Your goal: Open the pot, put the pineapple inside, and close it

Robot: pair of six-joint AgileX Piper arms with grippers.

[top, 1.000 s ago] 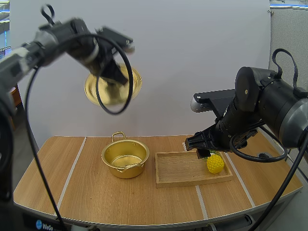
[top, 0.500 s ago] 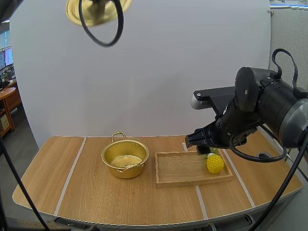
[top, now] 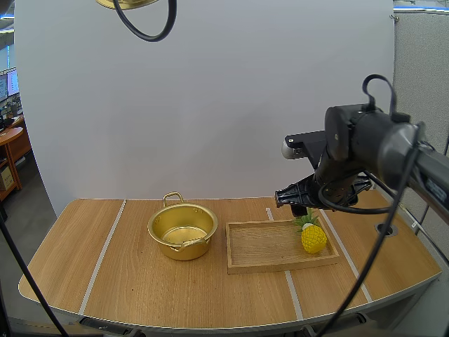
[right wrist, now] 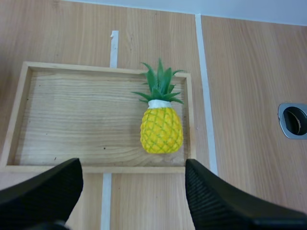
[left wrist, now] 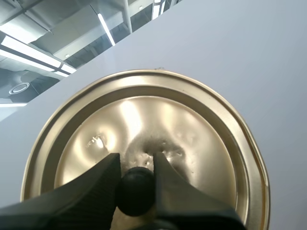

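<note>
A: Where's the pineapple (top: pixel 313 239) rn?

B: In the wooden tray (top: pixel 280 267), right end. Seems to lie on its side w/ the crown pointing far. Nothing's touching it. The pot (top: pixel 182 232) sits open on the surface (top: pixel 126 281), left of the tray & apart from it.

A: How'll it handle?

B: Looks like a small plastic model, so prob. light & stiff, won't squash. The bumpy skin should give the fingers some bite. It's rounded tho, so it could roll or squirt out if pinched off-centre. The leaves look thin, so I wouldn't grab there.

A: So take hold where?

B: Across the yellow body at its widest, one finger on the left side, one on the right. The tray's right wall is just beside it, so that finger gets a tight gap, imo.

A: Right claw (right wrist: pixel 133 165)?

B: Spread wide, holding nothing. It hangs over the tray's right end, above the fruit & clear of it. The arm reaches in from the right w/ a bent elbow & the wrist turned down.

A: Left claw (left wrist: pixel 136 163)?

B: Clamped on the black knob (left wrist: pixel 136 191) of the lid (left wrist: pixel 192 143). The arm's raised v. high on the left, w/ the lid well above the pot.
</note>
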